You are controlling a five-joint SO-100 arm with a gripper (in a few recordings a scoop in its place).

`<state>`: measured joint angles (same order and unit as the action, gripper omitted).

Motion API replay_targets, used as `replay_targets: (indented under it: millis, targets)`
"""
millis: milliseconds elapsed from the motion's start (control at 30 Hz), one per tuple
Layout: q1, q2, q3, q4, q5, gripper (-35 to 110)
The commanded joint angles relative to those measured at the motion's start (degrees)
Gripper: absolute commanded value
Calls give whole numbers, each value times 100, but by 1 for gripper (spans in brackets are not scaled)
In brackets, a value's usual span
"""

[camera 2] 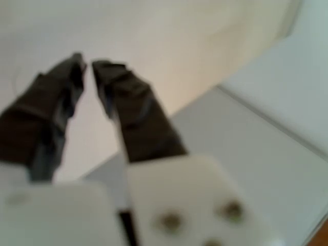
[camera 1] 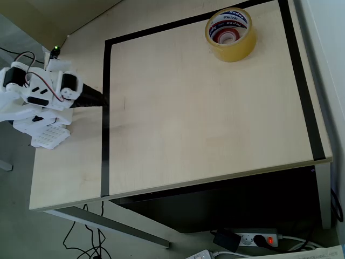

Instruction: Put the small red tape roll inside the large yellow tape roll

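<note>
One large yellow tape roll (camera 1: 230, 34) stood on the table (camera 1: 205, 124), one small red tape roll (camera 1: 227, 35) inside it; gripper (camera 2: 87, 64) fingers nearly closed, empty.

Large yellow tape roll (camera 1: 230, 34): red and blue print runs around the white inner core in the overhead view. Lettering too small to read. No other legible marking.
</note>
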<state>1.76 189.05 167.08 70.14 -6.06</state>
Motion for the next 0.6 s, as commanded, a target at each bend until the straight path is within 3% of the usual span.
replay_targets:
  millis: [0, 567]
  targets:
    - [53, 193, 149, 378, 88, 0]
    - [-413, 202, 1151, 97, 264, 0]
